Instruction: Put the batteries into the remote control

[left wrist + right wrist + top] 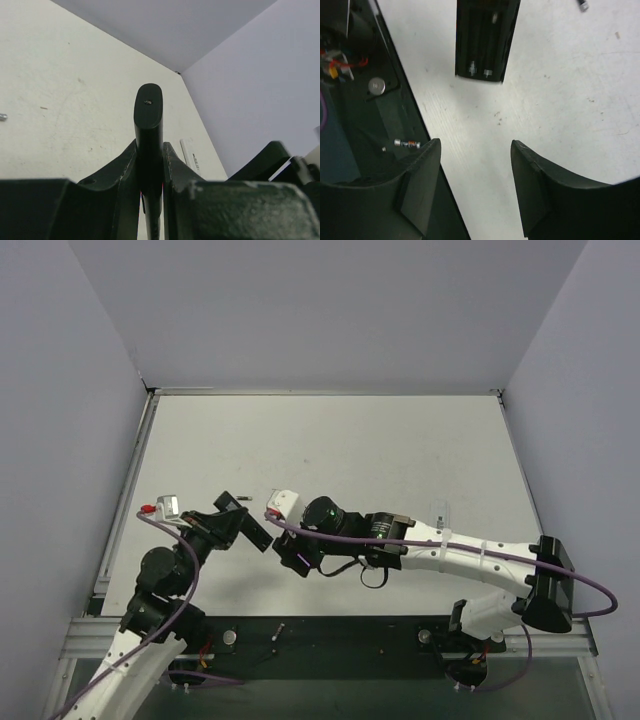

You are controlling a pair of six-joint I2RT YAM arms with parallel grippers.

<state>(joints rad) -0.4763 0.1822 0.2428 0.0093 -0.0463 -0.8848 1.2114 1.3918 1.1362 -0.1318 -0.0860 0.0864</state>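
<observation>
White arm links (470, 558), black joints (322, 512), purple cables (340, 534), matte black end effector fingers (420, 190)

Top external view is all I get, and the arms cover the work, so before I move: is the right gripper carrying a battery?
Observer: No. The right wrist view shows the right gripper open and empty.
Operator: Is the remote ready for loading?
Observer: The black remote has its battery bay uncovered, facing the right wrist camera.
Operator: Anything loose nearby?
Observer: One battery lies loose on the table, at that view's top right edge, apart from the remote.
</observation>
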